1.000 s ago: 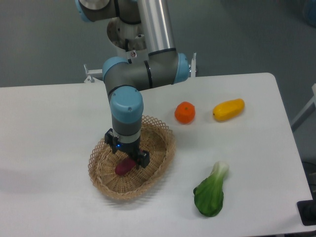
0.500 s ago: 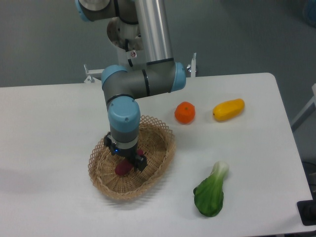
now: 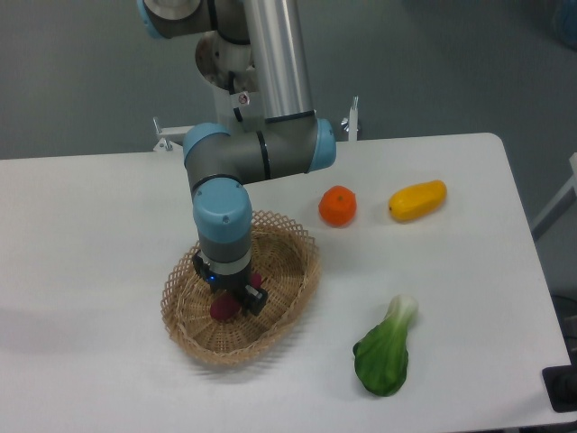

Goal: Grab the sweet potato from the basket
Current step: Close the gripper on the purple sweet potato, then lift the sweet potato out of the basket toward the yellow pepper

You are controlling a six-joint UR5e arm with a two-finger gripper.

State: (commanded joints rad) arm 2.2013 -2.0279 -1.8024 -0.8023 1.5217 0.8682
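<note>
The light tan wicker basket with a lacy rim sits on the white table left of centre. The reddish-purple sweet potato lies inside it, mostly hidden under my gripper; only its lower left end and a bit by the right finger show. My gripper points straight down into the basket, with its fingers on either side of the sweet potato. The jaws stand partly open, but I cannot tell whether they press on it.
A round orange and a yellow oblong fruit lie on the table behind and to the right of the basket. A green bok choy lies at the front right. The arm's base stands at the table's far edge.
The gripper has sunk a little deeper into the basket, coming down over the sweet potato, which now shows less. The other items have not moved.
</note>
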